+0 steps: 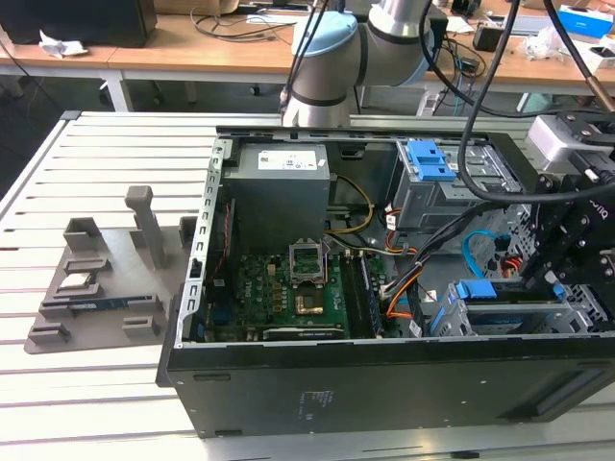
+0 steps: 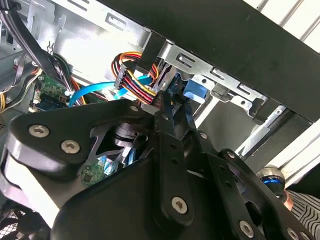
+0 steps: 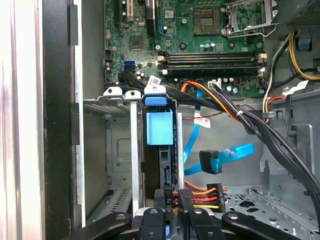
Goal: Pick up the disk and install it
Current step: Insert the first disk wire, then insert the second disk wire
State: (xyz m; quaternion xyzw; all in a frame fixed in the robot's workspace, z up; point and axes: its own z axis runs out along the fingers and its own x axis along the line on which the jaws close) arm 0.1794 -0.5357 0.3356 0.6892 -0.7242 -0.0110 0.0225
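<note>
As we look down past the wrist, the gripper sits deep in the open computer case, at the exterior view's right. Its claw is pressed together: in the second wrist view the two black fingers converge to a narrow tip. Right at that tip is the disk, standing on edge in the lower drive bay, with its blue bracket tab facing out. Whether the tips actually touch it, I can't tell. The exterior view shows the same disk lying along the bay by the case's front wall, and the second wrist view catches its blue bracket under the bay's metal rail.

Just beside the disk, a bundle of red, orange and yellow power wires ends in a black plug. A bright blue data cable hangs loose with its connector free.

Further in lies the green motherboard, its processor socket open. Beyond it in the exterior view sit the grey power supply and an upper drive cage with a blue latch.

Out past the case, a grey parts fixture rests on the slatted white table. The arm rises behind, with cluttered wooden desks at the back.
</note>
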